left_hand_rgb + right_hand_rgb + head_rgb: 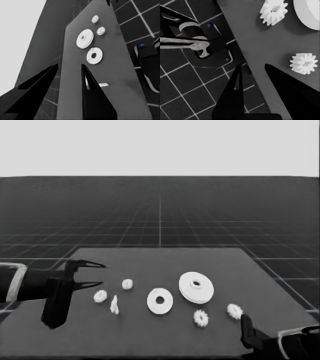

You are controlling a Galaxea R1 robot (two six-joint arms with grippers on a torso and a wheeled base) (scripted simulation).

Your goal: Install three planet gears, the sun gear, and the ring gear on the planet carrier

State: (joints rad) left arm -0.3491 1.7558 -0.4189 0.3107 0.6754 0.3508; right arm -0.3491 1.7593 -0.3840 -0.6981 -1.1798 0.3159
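A dark table (pixel 150 335) holds seven white parts, all lying loose and apart from one another.

Near the middle lies the smaller round part (pixel 160 301), the planet carrier: a flat, thin disc with a wide centre hole. Nothing sits on it. Just beside it, toward the right and slightly farther back, lies the larger round part (pixel 196 287), the ring gear: a thick disc with a raised middle and a small centre hole. Both lie flat with their holes facing up.

Four small toothed gears lie flat around them. Two are left of the smaller round part: one gear (pixel 127 284) farther back, another gear (pixel 100 296) nearer the left end. Two are to the right: one gear (pixel 201 318) in front of the larger round part, and one gear (pixel 234 310) near the table's right edge. A thin white piece (pixel 114 305) lies between the left gears and the front, its long axis running roughly front to back.

The left gripper (pixel 98 274) hovers over the table's left end, its two fingers spread apart and pointing right, holding nothing. The right gripper (pixel 244 324) sits at the lower right corner near the rightmost gear, fingers spread and empty.
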